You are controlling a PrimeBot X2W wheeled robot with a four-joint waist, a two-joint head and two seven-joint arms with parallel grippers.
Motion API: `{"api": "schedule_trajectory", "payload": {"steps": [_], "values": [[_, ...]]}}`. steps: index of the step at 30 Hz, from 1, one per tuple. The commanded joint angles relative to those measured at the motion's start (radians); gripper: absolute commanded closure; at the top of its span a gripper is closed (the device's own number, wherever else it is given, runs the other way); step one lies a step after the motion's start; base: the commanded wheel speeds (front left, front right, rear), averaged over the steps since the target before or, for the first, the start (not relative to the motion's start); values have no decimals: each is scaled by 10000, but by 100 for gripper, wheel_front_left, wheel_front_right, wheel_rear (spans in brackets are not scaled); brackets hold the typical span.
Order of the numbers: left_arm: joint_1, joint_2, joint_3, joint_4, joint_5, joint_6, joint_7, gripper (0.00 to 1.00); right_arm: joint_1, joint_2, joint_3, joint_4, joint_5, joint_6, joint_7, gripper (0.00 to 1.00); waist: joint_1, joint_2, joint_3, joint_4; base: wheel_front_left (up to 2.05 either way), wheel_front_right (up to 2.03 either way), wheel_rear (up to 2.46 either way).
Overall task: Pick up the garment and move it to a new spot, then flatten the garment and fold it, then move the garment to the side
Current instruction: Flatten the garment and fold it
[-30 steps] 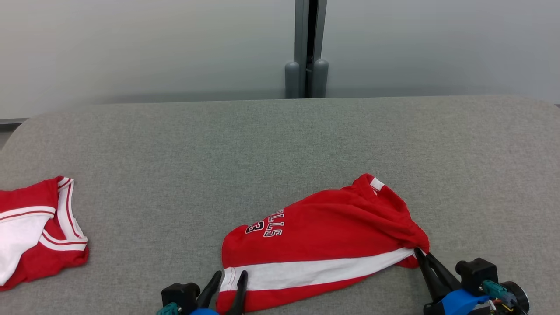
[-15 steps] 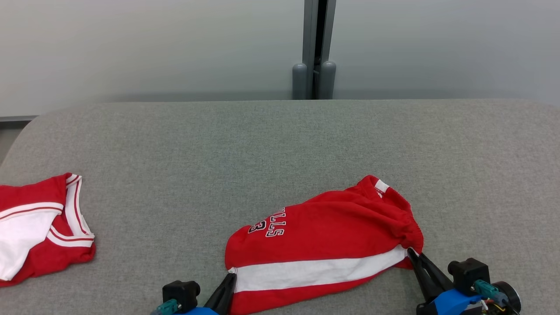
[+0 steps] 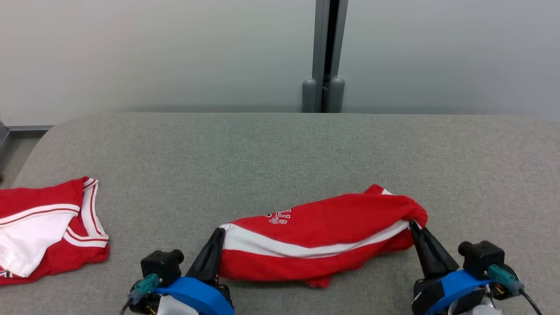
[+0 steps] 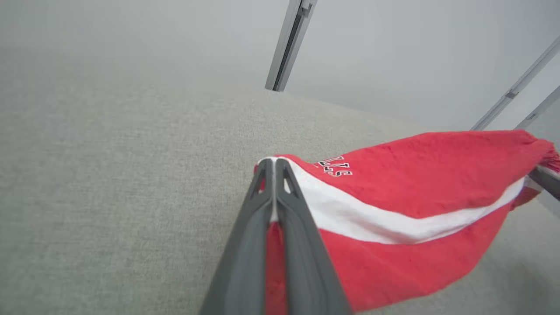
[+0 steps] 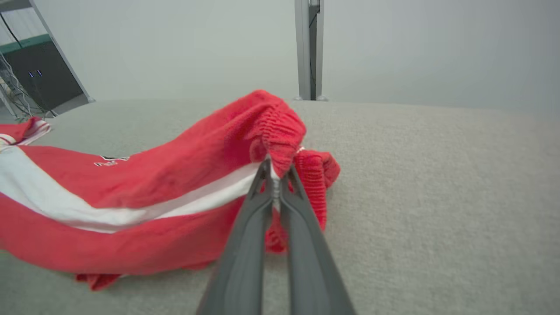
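The garment [image 3: 323, 238] is a pair of red shorts with a white side stripe and small lettering, hanging between my two grippers just above the grey table [image 3: 280, 153]. My left gripper [image 3: 217, 233] is shut on its left hem corner; in the left wrist view the closed fingers [image 4: 273, 168] pinch the white stripe of the garment [image 4: 415, 192]. My right gripper [image 3: 412, 225] is shut on the elastic waistband at the right end. In the right wrist view the gripper [image 5: 274, 168] bites the gathered waistband of the garment [image 5: 175, 197], whose lower edge sags toward the table.
A second red-and-white garment [image 3: 43, 227] lies folded at the table's left edge. A grey post [image 3: 323, 57] stands against the pale wall behind the table. Dark equipment [image 5: 41, 74] stands off the far left in the right wrist view.
My left gripper closed on the shorts' left hem corner. Both grippers have lifted the shorts off the table, with the middle sagging. The head camera has shifted a little.
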Motion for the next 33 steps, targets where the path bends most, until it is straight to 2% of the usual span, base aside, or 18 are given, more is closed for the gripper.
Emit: {"api": "schedule_trajectory", "payload": {"steps": [1,7,13,18,24,28,33], "values": [[14,39,243,-440,158,-14,0,100,-176,93,-122,-371,228,-3,-36,100,-1,0,-101,25,0,0,0],[-610,448,1340,-2535,753,-15,-2,100,-814,197,-177,-1885,1054,-1,-34,100,-1,0,-381,86,0,0,0],[-1870,1418,1968,-4151,1062,-15,1,100,-2038,-359,151,-2885,1858,-1,0,100,-1,0,-556,105,0,0,0],[-3273,2299,1927,-4494,931,-15,238,100,-3370,-928,351,-3221,2327,-3,770,100,-1,0,-420,162,0,0,0],[-5043,2685,1439,-3678,631,-15,549,100,-5113,-1103,630,-2430,2180,-3,1372,100,-1,0,408,196,0,0,0],[-6389,2724,1472,-2592,834,-13,239,100,-6526,-764,548,-1227,1767,-3,895,100,-1,0,1129,168,0,0,0],[-7843,2423,1715,-1849,1251,-13,-6,100,-8213,-621,365,160,741,-7,191,100,-1,0,1768,229,0,0,0]]}}
